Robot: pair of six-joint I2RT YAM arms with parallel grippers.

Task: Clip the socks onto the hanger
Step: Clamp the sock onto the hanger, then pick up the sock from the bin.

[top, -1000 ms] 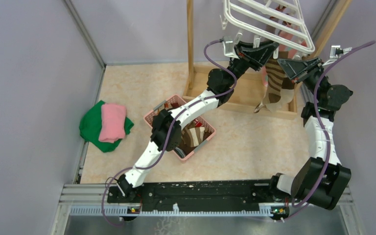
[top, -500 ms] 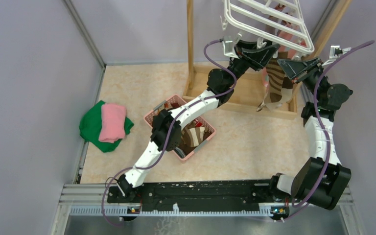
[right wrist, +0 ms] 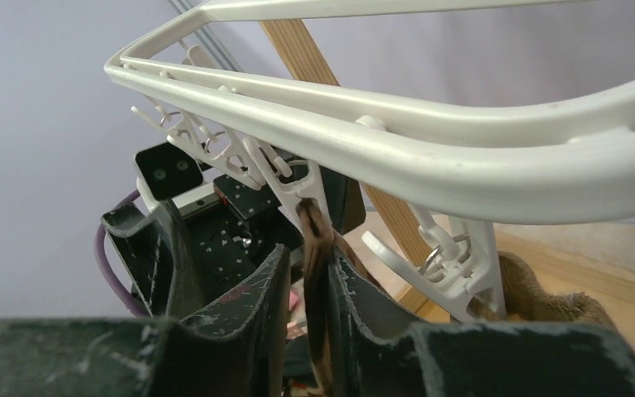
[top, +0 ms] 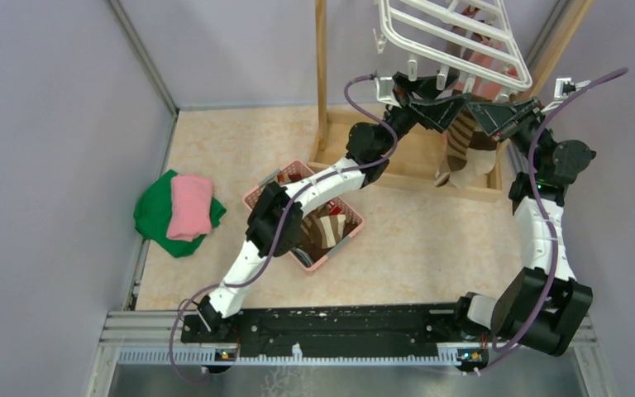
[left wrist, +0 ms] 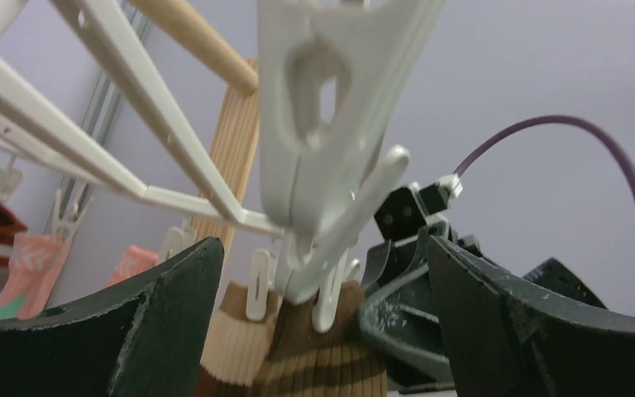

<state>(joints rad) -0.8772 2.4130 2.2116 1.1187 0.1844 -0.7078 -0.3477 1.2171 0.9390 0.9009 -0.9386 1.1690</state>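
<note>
Left gripper [left wrist: 324, 248] is now spread wide, the hanger clip [left wrist: 322, 141] left untouched between; right gripper [right wrist: 310, 265] is parted slightly, the striped sock [right wrist: 317, 331] flanked, not visibly pinched.

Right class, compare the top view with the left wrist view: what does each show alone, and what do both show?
Only the top view: the pink basket and the folded cloths on the floor. Only the left wrist view: a white clip up close, standing between the fingers of the open left gripper. Both: the white hanger and the striped sock hanging under it.
</note>
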